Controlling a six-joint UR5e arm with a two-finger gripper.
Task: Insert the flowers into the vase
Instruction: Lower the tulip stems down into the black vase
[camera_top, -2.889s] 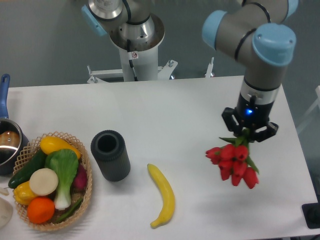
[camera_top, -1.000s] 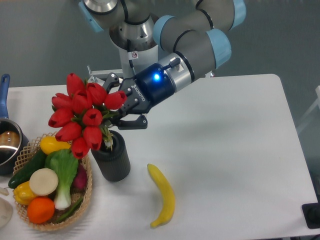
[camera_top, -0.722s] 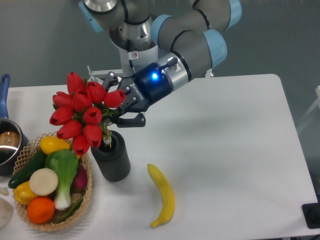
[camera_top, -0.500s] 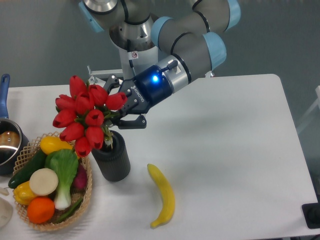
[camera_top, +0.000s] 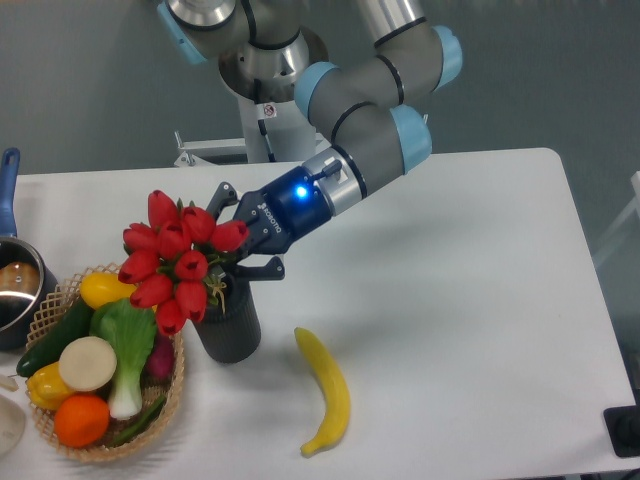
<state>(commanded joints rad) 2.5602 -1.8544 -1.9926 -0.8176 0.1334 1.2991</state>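
The flowers (camera_top: 175, 262), a tight bunch of red tulip buds with green stems, lean to the left over the vase (camera_top: 230, 322), a dark ribbed cylinder standing at the table's left. The stems reach down into the vase's mouth, which the buds mostly hide. My gripper (camera_top: 235, 247) comes in from the right, tilted, and is slightly open around the flowers at the stems just above the rim.
A woven basket (camera_top: 172, 395) with vegetables and fruit stands left of the vase, with a small gap between them. A metal pot (camera_top: 12, 290) with a blue handle is at the left edge. A yellow banana (camera_top: 328, 392) lies to the right of the vase.
The gripper has risen with the flowers and moved far to the left, bringing them over the vase. The bunch now sits over the rim.
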